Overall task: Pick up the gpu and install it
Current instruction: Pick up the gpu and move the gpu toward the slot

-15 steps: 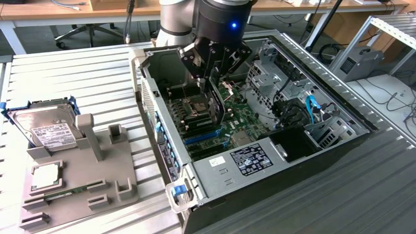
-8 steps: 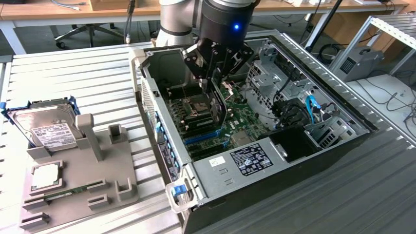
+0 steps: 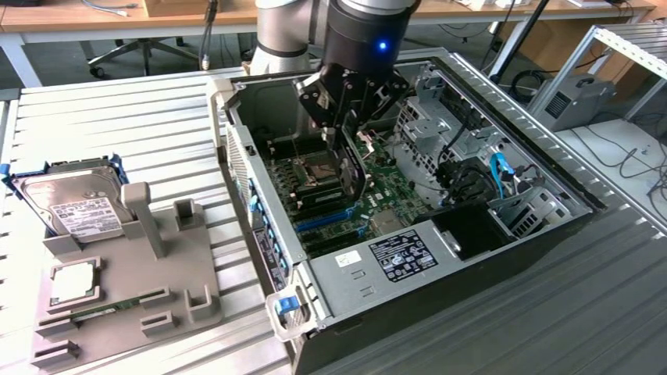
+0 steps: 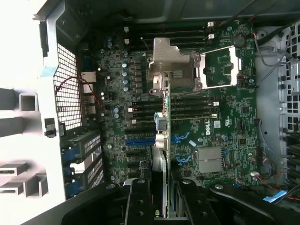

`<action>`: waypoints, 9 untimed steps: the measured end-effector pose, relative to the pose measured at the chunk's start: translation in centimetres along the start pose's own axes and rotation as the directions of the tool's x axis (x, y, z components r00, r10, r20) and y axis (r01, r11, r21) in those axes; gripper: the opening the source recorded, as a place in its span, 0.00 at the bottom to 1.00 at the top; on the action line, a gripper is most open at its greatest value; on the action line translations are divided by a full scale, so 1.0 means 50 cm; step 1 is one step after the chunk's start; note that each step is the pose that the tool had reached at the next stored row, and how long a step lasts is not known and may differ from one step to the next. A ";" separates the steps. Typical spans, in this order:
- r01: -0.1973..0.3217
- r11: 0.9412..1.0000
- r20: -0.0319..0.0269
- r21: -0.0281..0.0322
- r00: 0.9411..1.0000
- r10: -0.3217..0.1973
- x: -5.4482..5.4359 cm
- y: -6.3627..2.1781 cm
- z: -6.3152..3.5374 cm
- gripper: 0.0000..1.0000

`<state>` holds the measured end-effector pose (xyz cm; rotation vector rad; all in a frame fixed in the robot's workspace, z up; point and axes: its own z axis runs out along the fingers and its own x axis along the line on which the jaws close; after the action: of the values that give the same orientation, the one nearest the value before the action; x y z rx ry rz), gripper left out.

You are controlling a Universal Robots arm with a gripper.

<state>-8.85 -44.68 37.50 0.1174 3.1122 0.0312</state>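
One thin dark card, the gpu (image 3: pixel 352 172), stands on edge inside the case (image 3: pixel 344 285), held by its upper edge in my gripper (image 3: pixel 344 125). My fingers (image 4: pixel 139 201) are drawn in to a gap no wider than the card is thick, one pad on each face, and they have hold of nothing else. In the wrist view the card is edge-on, a narrow pale-green strip running away from me toward the floor of the case.

That floor is the green motherboard (image 4: pixel 225 112). The card's lower edge hangs over it, close to the metal-framed processor socket (image 4: pixel 174 70) and the rows of black slots around it. I cannot tell for sure whether that edge touches the board or sits just above it. The blue expansion slots (image 4: pixel 140 139) lie near the card, toward the case's perforated rear wall (image 4: pixel 68 89), and nothing is seated in them.

Deeper in the case, a labelled power supply (image 3: pixel 407 251) fills one end, and a blue cable (image 3: pixel 498 173) loops among the drive bays on the side away from the rear wall.

Outside the case, on the exterior view's left, a grey holder (image 3: pixel 146 289) sits on the table with a silver hard drive (image 3: pixel 73 205) propped at its far end.
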 end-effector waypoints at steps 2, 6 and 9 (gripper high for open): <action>0.000 1.000 0.000 0.000 1.000 0.000 -0.002 0.000 0.001 0.26; 0.000 1.000 0.000 0.000 1.000 0.000 -0.005 0.001 0.004 0.26; 0.000 1.000 0.000 0.000 1.000 0.000 -0.007 0.001 0.006 0.26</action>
<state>-8.48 -44.66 37.21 0.1174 3.1123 0.0311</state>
